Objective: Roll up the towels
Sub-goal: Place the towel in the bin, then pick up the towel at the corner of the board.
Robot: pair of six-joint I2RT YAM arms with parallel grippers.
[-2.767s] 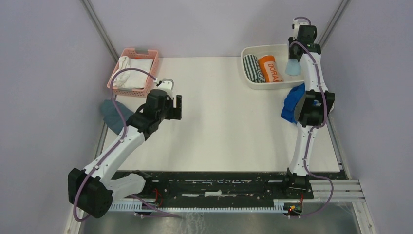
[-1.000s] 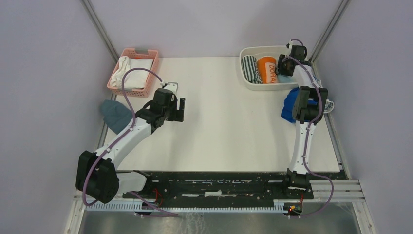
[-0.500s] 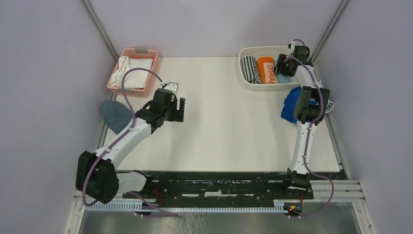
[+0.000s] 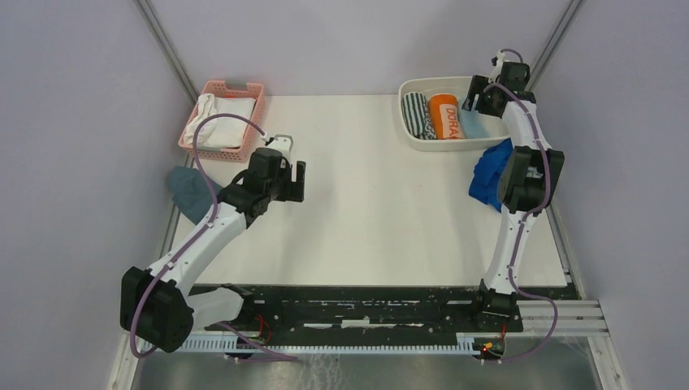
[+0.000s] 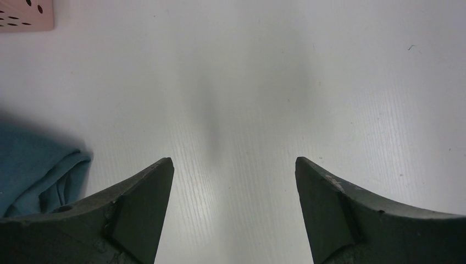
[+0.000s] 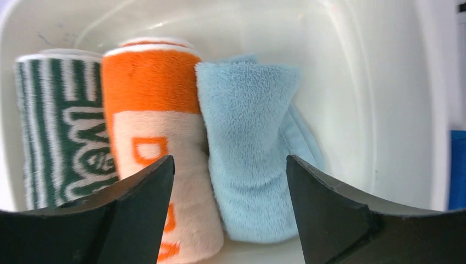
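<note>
Light blue towel (image 6: 250,148) now in tub (image 6: 379,82)

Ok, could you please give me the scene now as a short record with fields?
tub contents: green striped roll, orange roll and light blue towel, all rolled, side by side in the white tub
right gripper: open, over the light blue towel, holding nothing
left gripper: open, empty, over the bare table
royal blue towel: crumpled at the table's right edge, not rolled
pink basket: white cloths inside
</note>
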